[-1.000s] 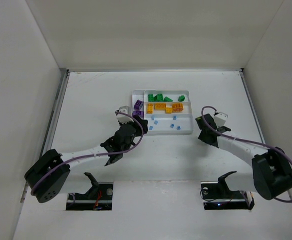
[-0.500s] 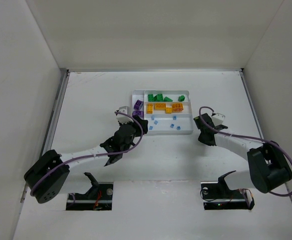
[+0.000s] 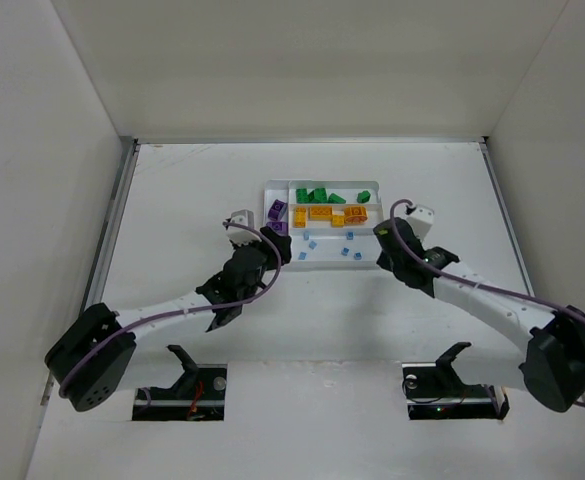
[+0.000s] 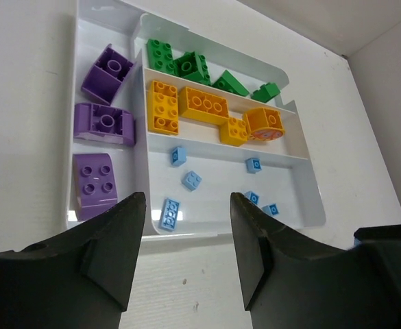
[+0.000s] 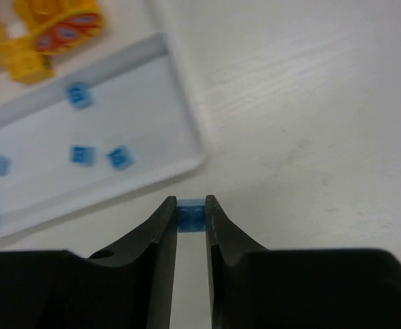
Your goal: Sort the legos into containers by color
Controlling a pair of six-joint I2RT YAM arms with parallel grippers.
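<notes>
- Top external view:
  - The white tray (image 3: 324,262) lay on the counter (image 3: 172,200) beyond both arms.
  - Purple bricks (image 3: 277,212) sat in the narrow side section. Green bricks (image 3: 319,195) filled the far long section, orange bricks (image 3: 324,212) the middle one and loose light-blue bricks (image 3: 312,243) the near one.
  - The left fingers (image 3: 275,247) hung by the tray's near left corner and the right fingers (image 3: 384,238) by its near right corner. This view did not show whether either pair was open or closed.
  - Hazard: both arms worked close to one tray. An advance by either could have pushed the tray or brought the arms together.
- Left wrist view:
  - The left fingers stood apart with nothing between them, over the counter just short of the tray's near wall.
  - Hazard: a descent from this position would probably have struck that wall. The tray could then have tipped and mixed the sorted colours.
- Right wrist view:
  - The right fingers were clamped on one held light-blue brick (image 5: 191,214), which was gripped only at the very tips.
  - The brick hung above bare counter just outside the tray's near right corner, not over any section.
  - Hazard: a release here would have dropped the brick outside the tray.
  - Hazard: the shallow grip on so small a part could have let it twist or slip during travel.
  - Hazard: a low carry could have caught the raised rim. A release near the divider could have bounced the brick in among the orange bricks.
</notes>
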